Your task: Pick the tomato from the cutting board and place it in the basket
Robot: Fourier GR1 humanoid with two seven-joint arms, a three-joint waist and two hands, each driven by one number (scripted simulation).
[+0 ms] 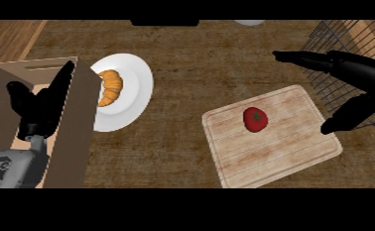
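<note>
I see a brown counter [190, 51]. A wooden crate [73, 126] sits at the left, and my left hand [40, 106] rests over it, fingers straight and up, holding nothing. The cutting board [282, 148] lies at the right. A wire basket [341, 41] is just past it. My right hand [344, 69] is spread wide above the board's right side. A white plate [135, 84] holds a croissant [110, 87]. The red tomato [255, 119] sits on the board, not touched.
</note>
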